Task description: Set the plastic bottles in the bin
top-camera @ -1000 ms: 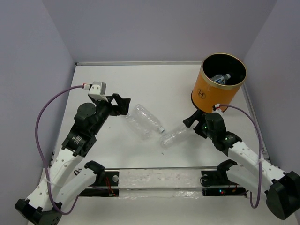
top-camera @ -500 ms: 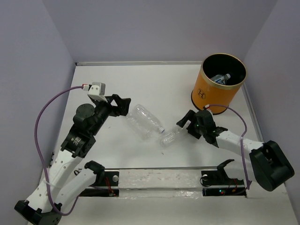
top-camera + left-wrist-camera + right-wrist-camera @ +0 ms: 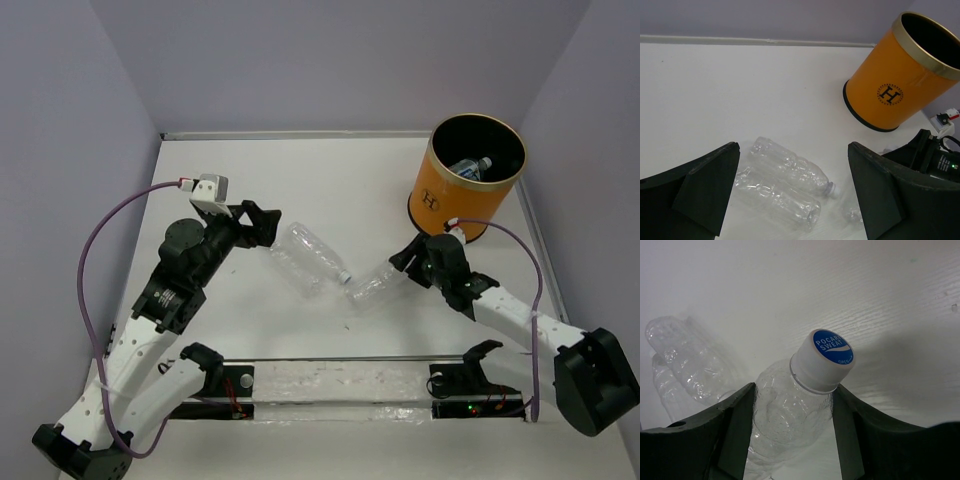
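Observation:
Two clear plastic bottles (image 3: 310,258) lie side by side mid-table; in the left wrist view they show as one (image 3: 792,167) and another (image 3: 777,197). My left gripper (image 3: 262,225) hovers just left of them, open and empty. A third bottle (image 3: 372,290) lies to their right. My right gripper (image 3: 402,270) has its jaws pressed on both sides of this bottle (image 3: 790,410), just below its white and blue cap (image 3: 826,357). The orange bin (image 3: 445,195) stands at the back right with a bottle (image 3: 470,168) inside it.
Grey walls close in the table on three sides. A clear rail (image 3: 340,380) runs along the near edge between the arm bases. The bin (image 3: 895,85) stands close behind my right arm, and the two loose bottles (image 3: 680,360) lie just beyond the gripped one.
The right jaws have gone from wide open to pressing on the third bottle. The right arm shifted its pose and the bottle moved slightly. The left arm has stayed still.

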Action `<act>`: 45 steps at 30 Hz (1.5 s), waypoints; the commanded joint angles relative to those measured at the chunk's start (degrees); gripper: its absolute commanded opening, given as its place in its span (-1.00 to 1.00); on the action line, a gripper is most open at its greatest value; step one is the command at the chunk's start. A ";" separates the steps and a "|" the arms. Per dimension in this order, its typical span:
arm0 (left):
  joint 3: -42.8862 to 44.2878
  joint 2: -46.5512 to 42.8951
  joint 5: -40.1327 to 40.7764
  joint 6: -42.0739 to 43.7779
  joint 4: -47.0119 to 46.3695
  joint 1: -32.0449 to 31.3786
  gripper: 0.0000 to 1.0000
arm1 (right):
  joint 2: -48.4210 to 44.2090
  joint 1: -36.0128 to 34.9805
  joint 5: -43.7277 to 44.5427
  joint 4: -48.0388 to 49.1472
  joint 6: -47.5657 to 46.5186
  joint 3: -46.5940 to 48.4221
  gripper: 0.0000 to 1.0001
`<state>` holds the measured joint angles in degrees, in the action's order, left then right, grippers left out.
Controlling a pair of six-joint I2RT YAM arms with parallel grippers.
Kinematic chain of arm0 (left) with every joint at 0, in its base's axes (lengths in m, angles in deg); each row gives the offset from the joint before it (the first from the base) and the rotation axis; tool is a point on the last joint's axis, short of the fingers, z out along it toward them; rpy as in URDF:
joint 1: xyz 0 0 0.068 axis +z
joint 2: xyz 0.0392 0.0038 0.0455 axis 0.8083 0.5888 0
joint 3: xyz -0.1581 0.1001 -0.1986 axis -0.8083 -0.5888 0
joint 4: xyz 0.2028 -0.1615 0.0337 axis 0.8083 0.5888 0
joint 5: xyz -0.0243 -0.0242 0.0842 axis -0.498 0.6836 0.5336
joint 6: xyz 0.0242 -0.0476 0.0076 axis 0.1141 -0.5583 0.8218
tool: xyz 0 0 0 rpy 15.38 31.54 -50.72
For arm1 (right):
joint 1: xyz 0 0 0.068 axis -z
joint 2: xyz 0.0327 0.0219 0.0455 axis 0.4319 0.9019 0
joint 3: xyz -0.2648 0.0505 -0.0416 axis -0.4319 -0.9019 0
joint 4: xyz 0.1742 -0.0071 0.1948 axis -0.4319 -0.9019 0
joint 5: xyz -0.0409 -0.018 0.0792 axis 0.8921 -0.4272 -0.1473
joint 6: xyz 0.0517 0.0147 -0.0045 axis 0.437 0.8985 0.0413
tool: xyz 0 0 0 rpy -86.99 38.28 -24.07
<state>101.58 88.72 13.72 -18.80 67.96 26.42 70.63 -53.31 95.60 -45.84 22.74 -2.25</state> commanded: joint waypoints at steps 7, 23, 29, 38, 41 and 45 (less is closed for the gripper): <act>0.04 -0.39 -0.65 -0.01 -2.19 0.61 0.98 | -10.40 0.04 1.07 -15.11 -10.47 11.31 -0.15; 0.04 -0.74 -0.65 -0.10 -2.19 1.67 0.98 | 0.03 0.04 34.68 6.86 -55.31 47.35 -0.24; 0.04 -1.01 -0.74 -0.09 -2.19 1.58 0.98 | 7.78 9.15 41.06 28.36 -75.49 51.48 -0.27; 0.04 -0.39 -1.18 -0.27 -2.27 1.75 0.98 | 14.28 12.87 41.05 35.58 -86.14 48.78 -0.19; -0.14 -0.48 -0.65 -0.18 -2.19 1.67 0.98 | 14.29 12.87 40.00 37.42 -86.07 45.00 0.34; 0.12 0.22 -0.56 -0.01 -2.10 1.67 0.98 | 14.46 12.87 37.11 20.89 -78.96 51.21 0.86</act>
<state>101.58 88.72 13.56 -18.95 67.96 27.80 85.36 -40.64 134.68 -14.94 -59.88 43.39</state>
